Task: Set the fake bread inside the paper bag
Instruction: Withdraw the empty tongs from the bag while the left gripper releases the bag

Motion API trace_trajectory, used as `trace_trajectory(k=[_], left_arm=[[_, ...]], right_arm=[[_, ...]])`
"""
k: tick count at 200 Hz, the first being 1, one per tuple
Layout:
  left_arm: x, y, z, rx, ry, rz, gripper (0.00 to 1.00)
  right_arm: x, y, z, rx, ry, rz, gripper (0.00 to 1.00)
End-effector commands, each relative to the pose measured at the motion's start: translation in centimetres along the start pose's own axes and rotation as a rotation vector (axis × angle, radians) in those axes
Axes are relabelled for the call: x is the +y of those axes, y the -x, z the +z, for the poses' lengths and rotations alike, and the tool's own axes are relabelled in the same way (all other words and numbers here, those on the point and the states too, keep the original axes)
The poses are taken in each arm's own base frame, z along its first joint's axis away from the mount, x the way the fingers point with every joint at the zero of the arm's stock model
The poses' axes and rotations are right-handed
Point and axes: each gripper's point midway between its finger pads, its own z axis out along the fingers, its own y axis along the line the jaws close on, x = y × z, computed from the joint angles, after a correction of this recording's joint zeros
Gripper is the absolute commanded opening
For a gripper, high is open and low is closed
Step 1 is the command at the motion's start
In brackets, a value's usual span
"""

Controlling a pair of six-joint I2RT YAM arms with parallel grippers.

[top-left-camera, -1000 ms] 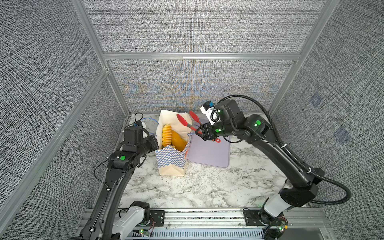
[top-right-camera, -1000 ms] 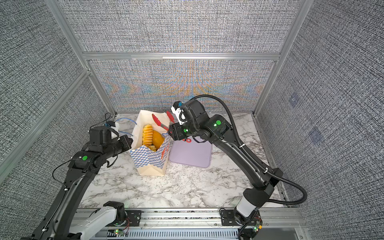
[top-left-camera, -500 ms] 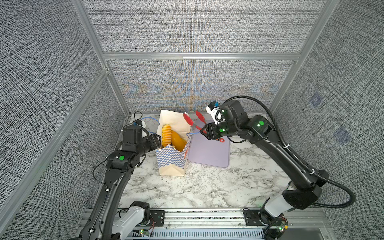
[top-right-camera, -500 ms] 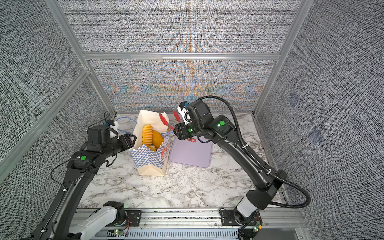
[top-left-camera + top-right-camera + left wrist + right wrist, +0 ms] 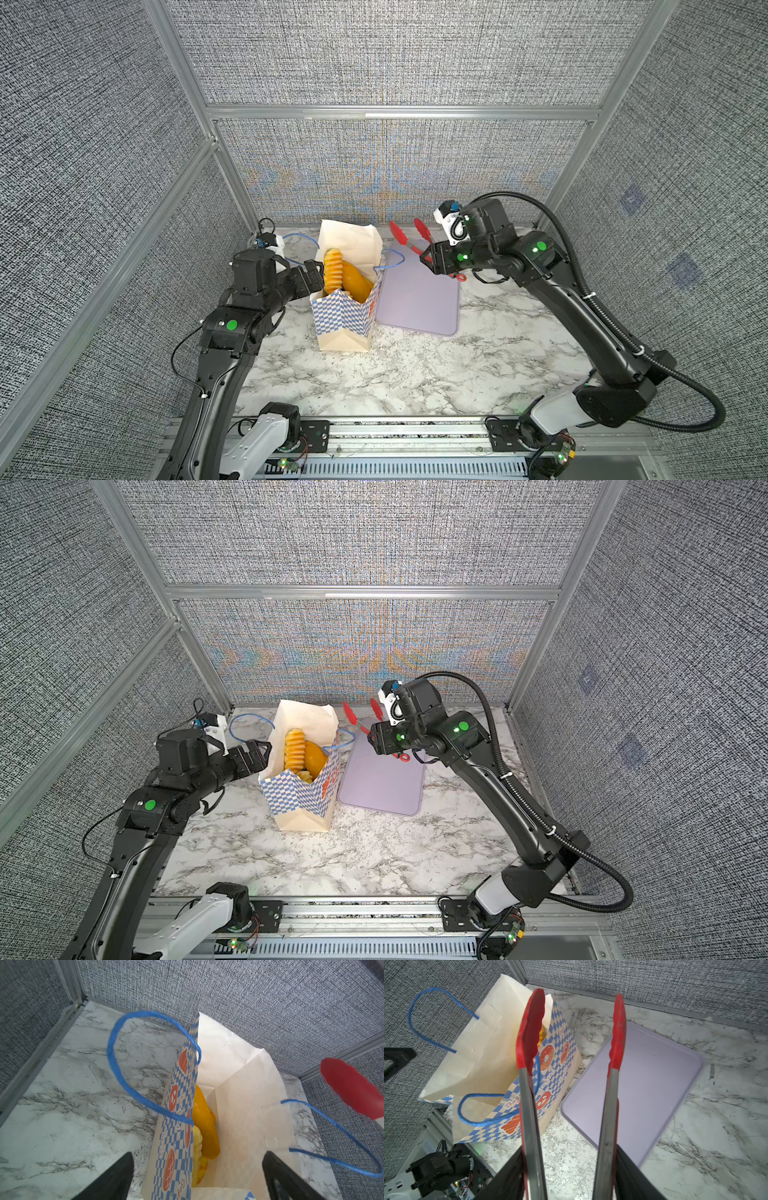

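One bag point(image 5: 343, 320) stands left of centre, with two handles: a left handle point(image 5: 111, 1051) and a right handle point(image 5: 295, 1102). Three breads show in its mouth: one roll point(image 5: 332, 270), one loaf and one smaller piece. One tray point(image 5: 419, 303) lies right of it. One pair of tongs point(image 5: 398, 235) hangs over the tray's far end.

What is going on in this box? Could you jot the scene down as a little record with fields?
Bag: tall cream paper bag with blue-and-white checkered band, upright on the marble table, mouth open
Bread: glossy yellow ribbed toy roll, orange toy loaf and smaller yellow piece, inside the bag
Tray: flat lavender tray beside the bag, no bread seen on it
Left hand: open, at the bag's rim
Right hand: shut on red-tipped metal tongs, tips apart, empty
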Motion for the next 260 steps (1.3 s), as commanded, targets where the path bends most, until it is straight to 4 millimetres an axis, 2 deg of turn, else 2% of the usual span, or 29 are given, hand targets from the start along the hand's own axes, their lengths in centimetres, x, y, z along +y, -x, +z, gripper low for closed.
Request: trace_trajectory(k=[1, 56, 113, 150, 175, 260], left_arm=[[0.4, 1.2, -1.3, -0.06, 0.036, 0.047, 0.97], [1.5, 4.1, -4.4, -0.189, 0.137, 0.11, 0.98], [4.8, 4.9, -3.0, -0.189, 0.32, 0.073, 0.99], [7.7, 2.8, -1.4, -0.167, 0.348, -0.042, 0.99], [10.5, 1.0, -0.3, -0.134, 0.362, -0.168, 0.99], [15.7, -4.9, 5.3, -0.055, 0.351, -0.389, 0.99]], right_arm=[[-3.0, 0.0, -0.6, -0.013, -0.112, -0.023, 0.63], [-9.6, -2.3, -1.3, 0.023, -0.282, 0.045, 0.63], [-15.7, -5.4, 0.0, 0.062, -0.371, 0.2, 0.63], [-19.6, -7.7, 1.5, 0.081, -0.406, 0.307, 0.63], [-22.1, -8.9, 2.5, 0.094, -0.433, 0.367, 0.63], [-27.0, -12.7, 7.1, 0.242, -0.525, 0.373, 0.63]])
